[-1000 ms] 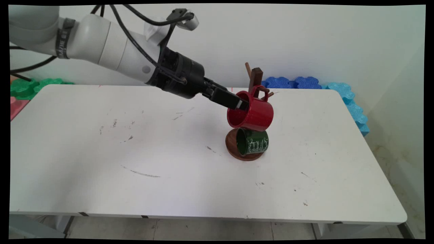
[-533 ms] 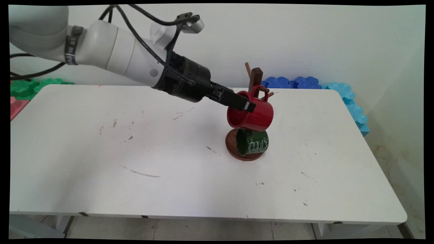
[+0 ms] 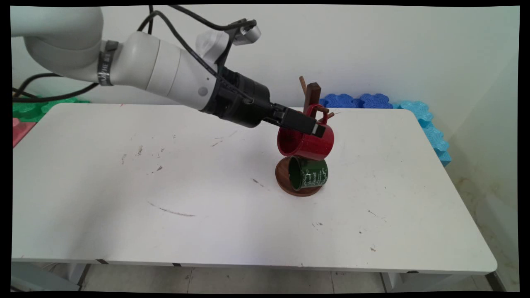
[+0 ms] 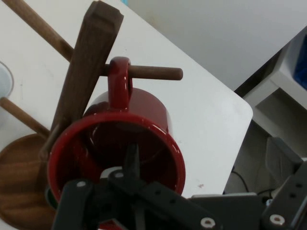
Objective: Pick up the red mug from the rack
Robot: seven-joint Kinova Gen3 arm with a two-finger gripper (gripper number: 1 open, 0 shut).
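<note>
**Pincer at the red mug on the rack**

Right of the frame's centre in the main view, the pincer (image 3: 314, 128) is reaching in from the upper left and lying across the top of the red mug (image 3: 308, 142). Its fingers are apart, not closed on the mug's rim; in the hand view the black linkage is covering the lower part of the mug's mouth (image 4: 115, 163).

The red mug is hanging by its handle (image 4: 119, 81) on a peg (image 4: 156, 73) of the wooden rack (image 3: 311, 96), its open mouth facing the lower left of the main view. Just below it a green mug (image 3: 308, 174) with white lettering is lying on its side, mouth toward the left, over the rack's round wooden base (image 3: 282, 178). The rack is standing on the white tabletop (image 3: 207, 186), right of centre.

Along the wall at the upper right, blue foam pieces (image 3: 358, 100) are lying behind the tabletop; green ones (image 3: 29, 105) are showing at the left edge.
</note>
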